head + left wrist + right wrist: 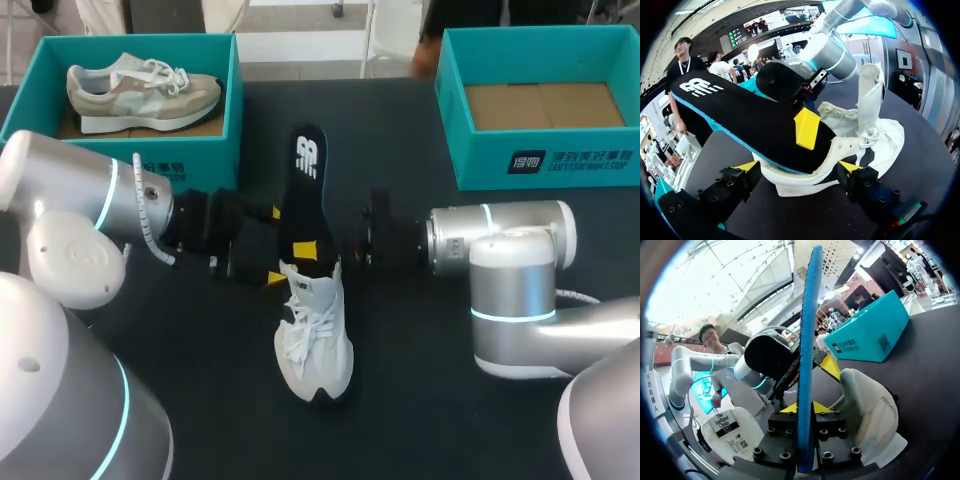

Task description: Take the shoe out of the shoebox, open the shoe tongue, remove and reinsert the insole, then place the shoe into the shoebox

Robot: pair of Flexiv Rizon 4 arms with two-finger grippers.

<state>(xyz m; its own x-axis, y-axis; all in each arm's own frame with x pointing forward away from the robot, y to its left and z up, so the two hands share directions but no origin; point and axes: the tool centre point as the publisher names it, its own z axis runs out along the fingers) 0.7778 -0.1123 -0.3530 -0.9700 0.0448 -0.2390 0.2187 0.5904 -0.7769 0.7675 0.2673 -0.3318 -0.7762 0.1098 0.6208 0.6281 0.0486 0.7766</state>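
At the far left of the bench [420, 400] a teal shoebox [228, 110] holds a beige shoe [140, 88] standing on its sole. In front of it the left arm [70, 200] comes in from the left. The left gripper [799, 166] is spread wide around the heel of the white shoe [315, 340], with one yellow tip against each side of it, so it holds the shoe.

The white shoe stands on its sole in the middle of the bench, outside both boxes, with its toe toward the near edge. Its tongue [871, 95] stands upright and the laces are loose. A black insole [305, 180] with a blue edge rises at a tilt out of the shoe's opening. Its lower end sits inside the heel and its free end points toward the far side of the bench.

The right arm [500, 240] comes in from the right. The right gripper [806, 410] is closed narrowly on the insole just above the shoe, one finger on each face. At the far right a second teal shoebox [540, 165] shows only its cardboard floor.
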